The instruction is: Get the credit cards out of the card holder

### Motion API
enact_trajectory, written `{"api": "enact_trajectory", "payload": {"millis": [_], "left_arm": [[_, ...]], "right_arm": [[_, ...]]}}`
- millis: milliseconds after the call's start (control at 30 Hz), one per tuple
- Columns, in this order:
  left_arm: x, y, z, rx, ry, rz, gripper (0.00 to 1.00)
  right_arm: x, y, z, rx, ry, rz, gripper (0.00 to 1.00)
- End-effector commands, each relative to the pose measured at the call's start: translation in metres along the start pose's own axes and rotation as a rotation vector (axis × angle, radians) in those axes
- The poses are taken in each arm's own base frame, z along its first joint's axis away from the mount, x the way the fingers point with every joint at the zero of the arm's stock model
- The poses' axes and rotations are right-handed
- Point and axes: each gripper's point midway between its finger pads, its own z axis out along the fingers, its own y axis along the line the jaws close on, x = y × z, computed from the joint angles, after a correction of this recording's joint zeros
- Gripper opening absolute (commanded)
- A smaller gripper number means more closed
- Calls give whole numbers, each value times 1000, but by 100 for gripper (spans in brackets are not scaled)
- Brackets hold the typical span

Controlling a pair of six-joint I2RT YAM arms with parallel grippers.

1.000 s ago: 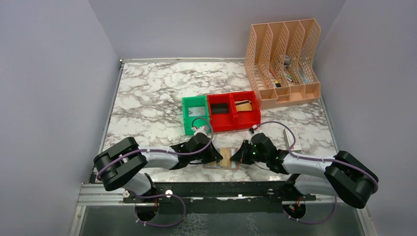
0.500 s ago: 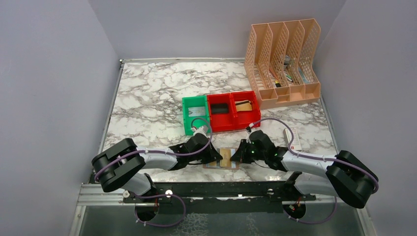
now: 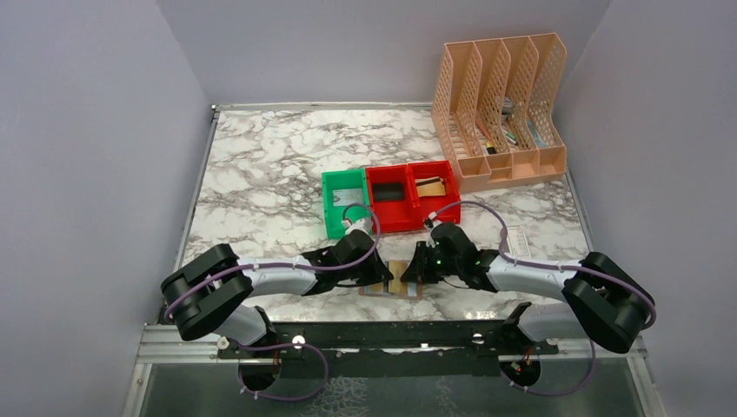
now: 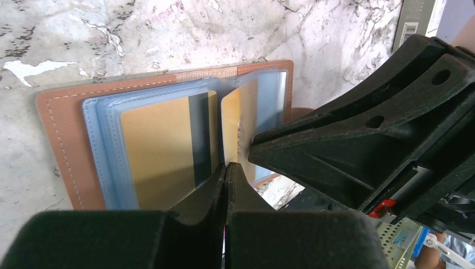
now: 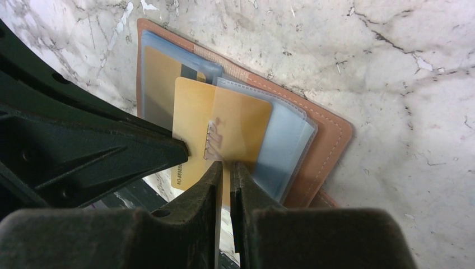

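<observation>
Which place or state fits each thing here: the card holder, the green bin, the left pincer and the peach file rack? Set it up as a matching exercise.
Things:
1. card holder
2. green bin
3. left pincer
4. peach file rack

Places or states:
A. shut
B. far right corner
C. unfolded flat
D. next to the red bin, on its left

Pairs: 1-C, 2-D, 3-A, 4-B

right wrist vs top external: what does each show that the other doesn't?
Right wrist only: a gold card slid partway out of its clear sleeve, embossed print on it, the right fingers tipped at its edge. Top external only: green bin, red bins, peach file rack, white box. Both: the open card holder on the marble table.
</observation>
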Motion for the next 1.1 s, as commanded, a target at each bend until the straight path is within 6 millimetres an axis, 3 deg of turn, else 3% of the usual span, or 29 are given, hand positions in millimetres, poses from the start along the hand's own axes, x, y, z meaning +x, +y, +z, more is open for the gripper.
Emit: {"api": "enact_trajectory", "payload": {"millis": [0,100,267,533,1067], "left_arm": [[0,5,0,-30,-7,21,3],[2,4,-1,-9,2,16,18],[5,-4,2,30,20,7,22],[1,3,-2,-6,-4,5,1],[-11,4,-21,-31,-68,13,0]], "right_arm": [[7,-32,3,146,9,-7,12],[11,-35,3,141,11,4,13],[12,-37,3,146,7,16,13],[12,-40,0,155,-6,19,13],[-1,-19,-8,70,-65,-10,19]]}}
